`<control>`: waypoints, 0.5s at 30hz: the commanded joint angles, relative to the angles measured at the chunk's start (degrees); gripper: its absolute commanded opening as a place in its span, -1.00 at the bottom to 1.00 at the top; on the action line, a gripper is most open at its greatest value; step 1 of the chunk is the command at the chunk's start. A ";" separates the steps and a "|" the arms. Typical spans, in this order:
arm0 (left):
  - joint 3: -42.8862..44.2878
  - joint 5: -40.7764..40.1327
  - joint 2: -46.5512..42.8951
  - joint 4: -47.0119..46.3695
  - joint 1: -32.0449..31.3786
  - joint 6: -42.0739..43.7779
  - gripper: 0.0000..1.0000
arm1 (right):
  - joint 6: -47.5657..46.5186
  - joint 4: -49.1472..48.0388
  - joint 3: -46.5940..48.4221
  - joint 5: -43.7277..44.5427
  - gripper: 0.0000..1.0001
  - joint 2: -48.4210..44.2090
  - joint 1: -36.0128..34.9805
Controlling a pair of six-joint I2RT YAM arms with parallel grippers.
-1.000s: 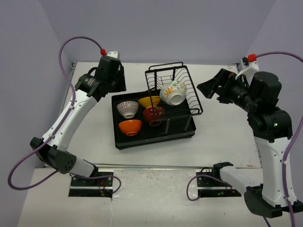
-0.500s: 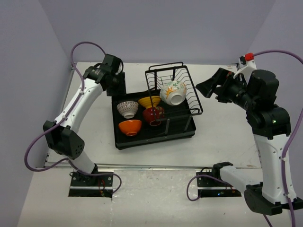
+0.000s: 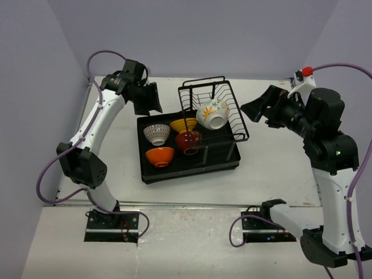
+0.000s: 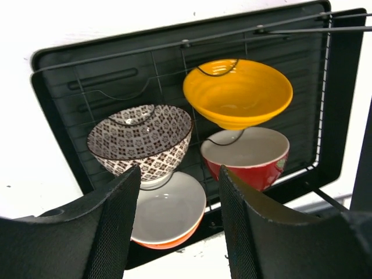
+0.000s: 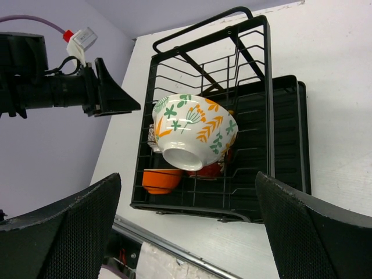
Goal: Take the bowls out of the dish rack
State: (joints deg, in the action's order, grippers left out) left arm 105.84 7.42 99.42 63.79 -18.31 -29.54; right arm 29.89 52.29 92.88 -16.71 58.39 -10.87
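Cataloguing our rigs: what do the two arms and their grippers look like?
The left arm and right arm have white links, black joints and a looping purple cable each. The left gripper and right gripper have black fingers with mesh-textured inner faces.

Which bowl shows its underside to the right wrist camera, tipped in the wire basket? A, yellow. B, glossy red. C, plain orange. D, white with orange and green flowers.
D: the flowered bowl lies tipped inside the wire basket, its white foot ring facing that camera.
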 commanded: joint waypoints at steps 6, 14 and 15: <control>-6.70 7.52 -4.05 -5.87 3.10 1.86 0.15 | 0.35 -0.88 -1.83 -2.01 0.94 -2.49 -0.29; 1.79 6.64 -9.50 -6.32 3.19 -0.86 0.20 | 0.70 -1.58 -2.88 -2.80 0.94 -3.63 -0.38; 3.56 6.99 -9.50 -5.26 3.19 -1.65 0.21 | 0.61 -1.75 -3.66 -2.72 0.94 -3.90 -0.38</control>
State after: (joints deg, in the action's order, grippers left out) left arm 102.41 12.25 94.26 60.07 -15.29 -29.47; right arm 30.04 52.10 90.32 -17.69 55.57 -10.87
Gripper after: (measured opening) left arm 0.601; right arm 0.971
